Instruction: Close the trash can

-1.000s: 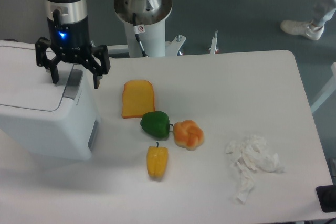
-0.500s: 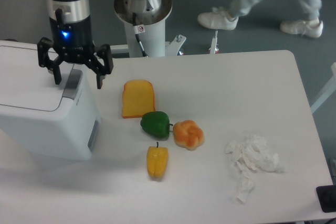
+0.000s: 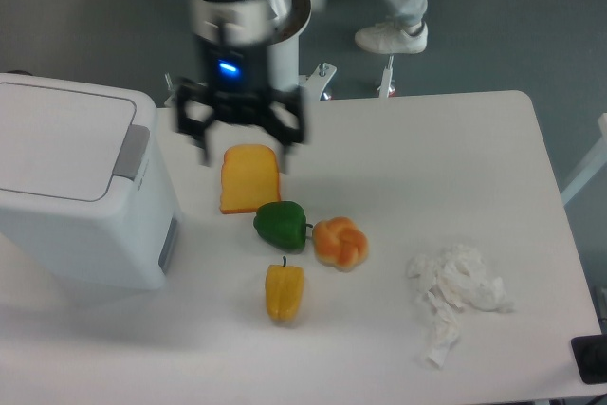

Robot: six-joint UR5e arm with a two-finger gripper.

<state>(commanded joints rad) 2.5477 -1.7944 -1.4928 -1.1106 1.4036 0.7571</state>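
Trash can (image 3: 71, 187) lid down, left of gripper (image 3: 243, 156); jaws spread

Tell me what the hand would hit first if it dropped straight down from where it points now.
Most likely the orange bread slice: the open hand points down right over its top edge. Depth is unclear from one view, so it might meet bare table instead.

The black two-finger tool (image 3: 244, 161) has swung right, off the large white boxy plastic trash can (image 3: 81, 192). It now hangs blurred over the orange toy bread slice (image 3: 250, 178), jaws spread. The walker behind the bench has moved left.
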